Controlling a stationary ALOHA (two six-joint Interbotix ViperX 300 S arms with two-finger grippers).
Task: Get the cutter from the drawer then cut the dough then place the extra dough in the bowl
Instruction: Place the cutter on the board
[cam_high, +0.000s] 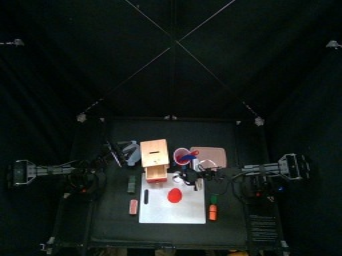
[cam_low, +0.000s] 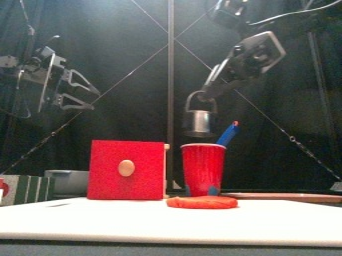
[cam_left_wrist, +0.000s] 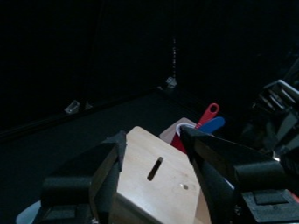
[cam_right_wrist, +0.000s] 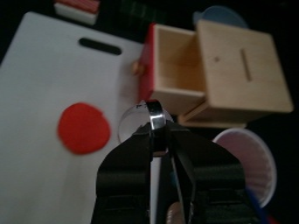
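The pale wooden box (cam_high: 158, 160) stands at the back of the white cutting board (cam_high: 150, 216). In the right wrist view its red-fronted drawer (cam_right_wrist: 173, 68) is pulled out. A flat red dough disc (cam_high: 175, 197) lies on the board. My right gripper (cam_low: 201, 98) hangs above the back right of the board, shut on the wire handle of the round metal cutter (cam_low: 199, 122), which is in the air. The blue-grey bowl (cam_high: 211, 158) sits left of the box. My left gripper (cam_low: 60, 85) is raised at the left, open, left of the box (cam_left_wrist: 158, 175).
A blue and a red toy knife stand in the red cup (cam_left_wrist: 205, 121). A dark green sushi roll (cam_right_wrist: 122, 9) and a red toy food (cam_high: 134, 206) lie left of the board. A small orange toy (cam_high: 214, 213) lies at the board's right front.
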